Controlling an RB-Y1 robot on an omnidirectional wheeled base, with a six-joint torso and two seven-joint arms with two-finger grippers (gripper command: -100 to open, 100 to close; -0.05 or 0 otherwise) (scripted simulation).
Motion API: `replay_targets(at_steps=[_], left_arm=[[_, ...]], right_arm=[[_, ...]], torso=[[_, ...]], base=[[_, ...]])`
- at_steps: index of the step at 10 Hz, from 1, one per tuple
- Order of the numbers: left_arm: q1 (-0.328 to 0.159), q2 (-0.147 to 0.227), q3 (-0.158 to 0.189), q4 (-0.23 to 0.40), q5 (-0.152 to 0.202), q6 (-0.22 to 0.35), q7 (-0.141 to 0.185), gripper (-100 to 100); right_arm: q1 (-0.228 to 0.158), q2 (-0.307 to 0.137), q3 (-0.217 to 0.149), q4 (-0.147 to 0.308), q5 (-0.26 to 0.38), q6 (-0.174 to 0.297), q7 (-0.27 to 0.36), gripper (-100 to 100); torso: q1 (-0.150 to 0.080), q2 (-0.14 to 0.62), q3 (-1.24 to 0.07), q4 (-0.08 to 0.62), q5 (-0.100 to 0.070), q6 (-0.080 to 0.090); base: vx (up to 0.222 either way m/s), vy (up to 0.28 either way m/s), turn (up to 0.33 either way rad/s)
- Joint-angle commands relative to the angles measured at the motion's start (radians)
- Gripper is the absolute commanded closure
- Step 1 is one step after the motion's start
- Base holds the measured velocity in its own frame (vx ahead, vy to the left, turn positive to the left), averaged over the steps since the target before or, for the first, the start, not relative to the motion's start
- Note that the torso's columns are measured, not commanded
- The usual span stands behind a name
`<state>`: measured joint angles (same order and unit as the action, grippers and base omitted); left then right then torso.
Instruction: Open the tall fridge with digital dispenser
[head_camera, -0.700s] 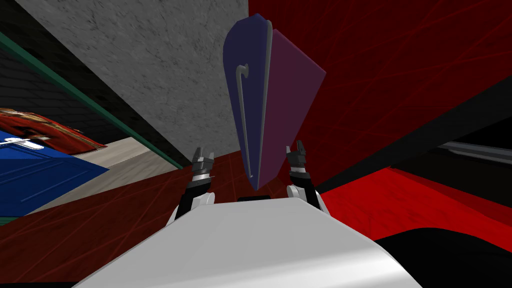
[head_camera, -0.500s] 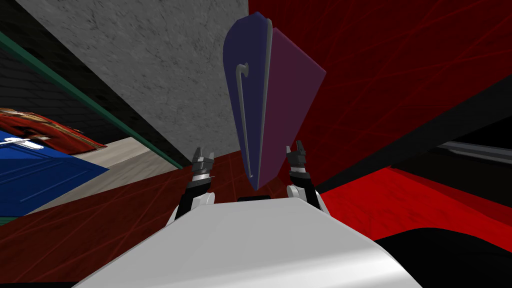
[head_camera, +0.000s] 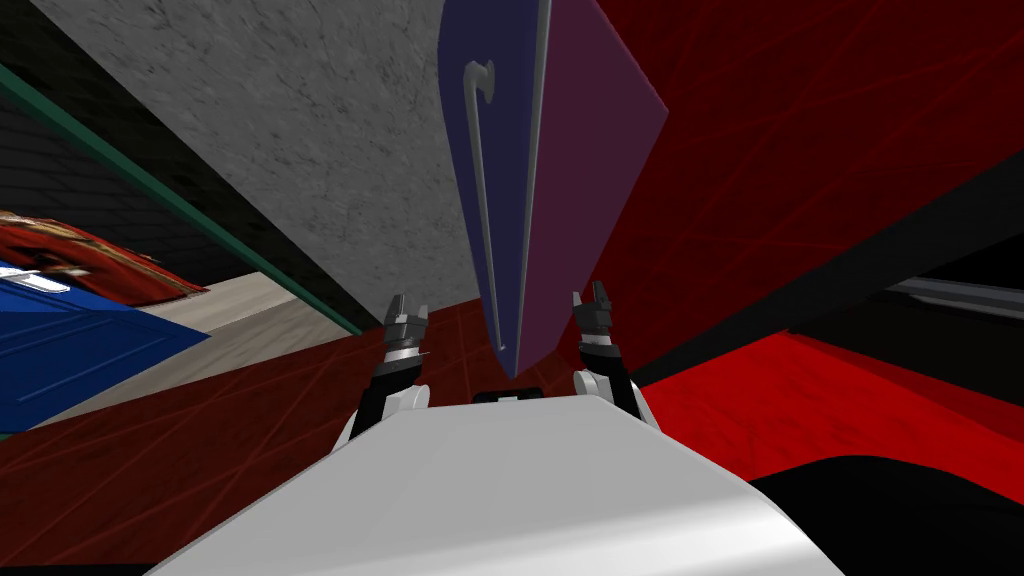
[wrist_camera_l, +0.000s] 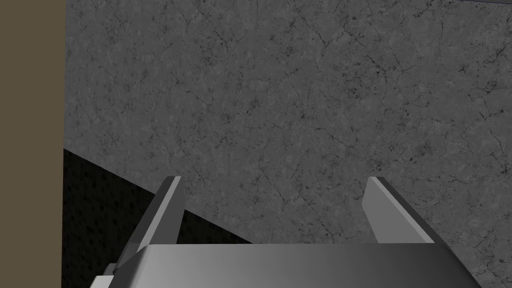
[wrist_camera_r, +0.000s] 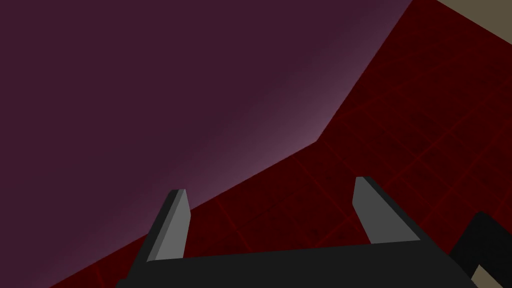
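Note:
The tall fridge (head_camera: 570, 190) stands straight ahead, with a dark blue door (head_camera: 505, 170) facing left and a purple side. A long grey handle (head_camera: 476, 150) with a hooked top runs down the door. My left gripper (head_camera: 405, 308) hangs low to the left of the fridge's corner, open and empty; its wrist view faces a grey wall, fingers (wrist_camera_l: 390, 212) apart. My right gripper (head_camera: 592, 298) sits low on the right, beside the purple side (wrist_camera_r: 150, 90), open with nothing between its fingers (wrist_camera_r: 372, 210).
A grey marbled wall (head_camera: 300, 130) rises left of the fridge and a dark red wall (head_camera: 800, 130) to its right. The floor (head_camera: 200, 440) is dark red tile, brighter red (head_camera: 800, 400) at the right. A blue door (head_camera: 70, 350) lies far left.
The fridge looms larger and its top has left the picture: I have moved closer to it. Both arms keep their pose.

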<state>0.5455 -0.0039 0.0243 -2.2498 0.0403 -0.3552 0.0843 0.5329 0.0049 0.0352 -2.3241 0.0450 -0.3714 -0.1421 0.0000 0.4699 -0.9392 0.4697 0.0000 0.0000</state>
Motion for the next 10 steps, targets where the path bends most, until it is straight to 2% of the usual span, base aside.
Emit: replay_targets(at_steps=[1, 2, 3, 5, 10], left_arm=[[0.0, 0.0, 0.0, 0.0, 0.0, 0.0, 0.0, 0], [0.0, 0.0, 0.0, 0.0, 0.0, 0.0, 0.0, 0], [0.0, 0.0, 0.0, 0.0, 0.0, 0.0, 0.0, 0], [0.0, 0.0, 0.0, 0.0, 0.0, 0.0, 0.0, 0], [0.0, 0.0, 0.0, 0.001, 0.0, 0.0, 0.0, 0]], right_arm=[[0.0, 0.0, 0.0, 0.0, 0.0, 0.0, 0.0, 0], [0.0, 0.0, 0.0, 0.0, 0.0, 0.0, 0.0, 0], [0.0, -0.031, 0.002, 0.004, -0.009, -0.003, -0.014, -100], [-0.001, -0.075, 0.005, 0.011, -0.031, -0.009, -0.046, -100], [0.0, -0.154, 0.021, 0.034, -0.123, -0.037, -0.179, -100]], torso=[[0.0, 0.074, -0.148, 0.074, 0.0, 0.0], [0.0, 0.148, -0.295, 0.148, 0.0, 0.0], [0.0, 0.221, -0.443, 0.221, 0.0, 0.0], [0.0, 0.265, -0.531, 0.264, 0.0, 0.0], [0.0, 0.268, -0.537, 0.268, 0.0, 0.0]], base=[[0.0, 0.0, 0.0], [0.0, 0.0, 0.0], [0.005, -0.002, 0.053], [-0.003, -0.008, 0.107], [-0.004, -0.014, 0.166]])
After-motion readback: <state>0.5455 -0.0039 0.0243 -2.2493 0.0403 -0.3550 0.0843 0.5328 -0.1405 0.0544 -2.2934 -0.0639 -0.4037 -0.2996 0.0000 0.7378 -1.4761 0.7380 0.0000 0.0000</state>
